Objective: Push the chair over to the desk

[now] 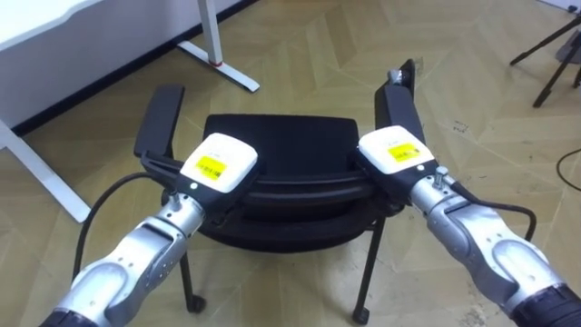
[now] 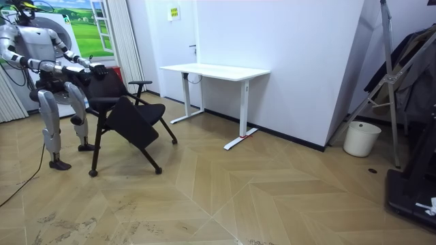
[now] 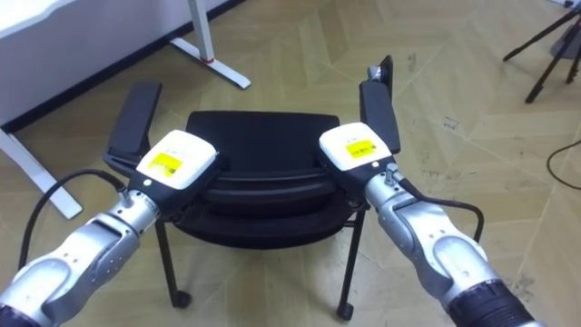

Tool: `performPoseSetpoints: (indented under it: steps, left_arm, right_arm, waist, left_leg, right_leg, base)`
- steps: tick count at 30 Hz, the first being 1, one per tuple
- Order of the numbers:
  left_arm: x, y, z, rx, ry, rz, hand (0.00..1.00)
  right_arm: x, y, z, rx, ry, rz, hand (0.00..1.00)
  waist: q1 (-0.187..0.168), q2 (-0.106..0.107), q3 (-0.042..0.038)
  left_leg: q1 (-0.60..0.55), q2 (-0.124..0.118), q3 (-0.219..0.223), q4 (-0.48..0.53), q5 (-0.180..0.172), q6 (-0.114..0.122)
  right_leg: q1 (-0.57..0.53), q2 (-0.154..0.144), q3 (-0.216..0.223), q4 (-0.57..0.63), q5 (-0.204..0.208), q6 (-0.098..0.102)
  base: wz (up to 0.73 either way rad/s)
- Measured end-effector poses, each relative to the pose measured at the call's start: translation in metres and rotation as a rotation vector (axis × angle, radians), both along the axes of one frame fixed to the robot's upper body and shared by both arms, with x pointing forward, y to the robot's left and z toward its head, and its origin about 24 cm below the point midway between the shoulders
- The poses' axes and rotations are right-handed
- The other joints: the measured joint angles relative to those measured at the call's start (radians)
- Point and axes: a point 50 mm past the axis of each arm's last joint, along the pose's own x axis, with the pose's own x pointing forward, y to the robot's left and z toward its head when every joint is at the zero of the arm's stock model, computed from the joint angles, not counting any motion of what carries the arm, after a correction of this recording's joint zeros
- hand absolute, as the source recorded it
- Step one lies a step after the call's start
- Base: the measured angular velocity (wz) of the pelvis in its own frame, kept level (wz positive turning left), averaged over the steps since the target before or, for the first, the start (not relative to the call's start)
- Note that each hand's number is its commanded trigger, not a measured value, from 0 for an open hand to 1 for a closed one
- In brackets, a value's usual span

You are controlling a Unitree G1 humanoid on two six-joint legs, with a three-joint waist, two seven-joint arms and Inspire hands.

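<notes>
A black chair [image 1: 281,141] with two armrests stands right in front of me, its back towards me. My left hand [image 1: 218,163] lies on the left end of the backrest's top edge. My right hand [image 1: 392,150] lies on the right end, beside the right armrest [image 1: 397,104]. Both hands show their white backs, and their fingers are hidden over the backrest. In the room view I stand behind the chair [image 2: 129,116] at the room view's left, arms stretched forward to its back, and the chair stands upright.
A white desk [image 2: 214,70] stands against the wall beyond the chair, and its foot [image 1: 218,59] lies on the floor ahead to the left. Tripod legs [image 1: 545,54] stand at the far right. A white bucket [image 2: 361,138] sits by the wall. Wood floor lies open ahead.
</notes>
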Motion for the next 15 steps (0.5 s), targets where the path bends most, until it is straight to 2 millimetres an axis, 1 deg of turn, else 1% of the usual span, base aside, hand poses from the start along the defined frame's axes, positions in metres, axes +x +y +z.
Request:
performPoseSetpoints:
  steps: [4,7,9,10,11,12,13,14,15]
  left_arm:
    - [0.002,0.0,-0.002,-0.002,0.006,0.005,1.0]
    - [0.01,-0.001,-0.002,-0.003,0.005,-0.004,1.0]
    - [0.017,-0.001,-0.003,-0.003,0.011,0.004,1.0]
    - [0.021,-0.001,-0.002,0.0,0.008,0.007,1.0]
    - [0.023,-0.001,-0.002,0.003,0.006,0.009,1.0]
    - [0.029,-0.002,-0.001,0.001,-0.004,0.011,1.0]
    - [0.031,-0.002,-0.001,-0.001,-0.007,0.012,1.0]
    - [0.036,-0.002,-0.001,-0.002,-0.01,0.013,1.0]
    - [0.039,-0.003,-0.002,0.0,-0.008,0.011,1.0]
  right_arm:
    - [0.0,-0.001,-0.002,0.004,-0.008,-0.005,1.0]
    - [0.005,-0.001,-0.004,0.005,-0.008,-0.009,1.0]
    - [0.01,-0.001,-0.005,0.01,-0.006,-0.021,1.0]
    - [0.013,0.0,-0.006,0.012,-0.005,-0.025,1.0]
    - [0.015,0.0,-0.005,0.013,-0.007,-0.028,1.0]
    - [0.019,-0.001,-0.005,0.018,-0.015,-0.037,1.0]
    - [0.02,-0.002,-0.005,0.02,-0.018,-0.038,1.0]
    - [0.024,-0.002,-0.005,0.023,-0.018,-0.042,1.0]
    - [0.026,-0.004,-0.005,0.026,-0.026,-0.047,1.0]
  waist:
    - [0.002,0.0,0.0001]
    - [0.012,-0.001,0.0012]
    - [0.016,-0.001,0.0031]
    - [0.015,-0.001,0.004]
    - [0.014,0.0,0.0069]
    - [0.013,0.001,0.0136]
    - [0.014,0.003,0.0169]
    - [0.011,0.005,0.021]
    - [0.007,0.006,0.022]
  left_leg:
    - [0.0,0.0,0.001,0.004,0.0,0.0]
    - [-0.016,0.006,0.0,0.032,0.0,0.0]
    - [-0.038,0.012,-0.006,0.062,0.0,0.0]
    - [-0.058,0.02,-0.009,0.088,-0.003,-0.003]
    - [-0.069,0.025,-0.013,0.102,-0.007,-0.006]
    - [-0.097,0.036,-0.027,0.142,-0.014,-0.01]
    - [-0.109,0.043,-0.03,0.163,-0.018,-0.013]
    - [-0.138,0.05,-0.052,0.211,-0.024,-0.018]
    - [-0.175,0.056,-0.067,0.256,-0.024,-0.019]
  right_leg:
    - [0.001,0.0,-0.001,0.001,0.0,0.0]
    - [-0.002,0.002,-0.005,0.003,0.001,-0.002]
    - [-0.011,0.006,-0.008,0.018,-0.002,-0.01]
    - [-0.022,0.011,-0.011,0.03,-0.004,-0.014]
    - [-0.027,0.014,-0.015,0.039,-0.007,-0.019]
    - [-0.039,0.022,-0.026,0.061,-0.014,-0.028]
    - [-0.045,0.026,-0.029,0.073,-0.017,-0.032]
    - [-0.057,0.033,-0.041,0.102,-0.035,-0.041]
    - [-0.079,0.037,-0.061,0.143,-0.058,-0.049]
  base:
    - [0.0]
    - [0.0]
    - [0.08]
    - [0.11]
    - [0.19]
    - [0.19]
    - [0.26]
    - [0.4]
    - [0.46]
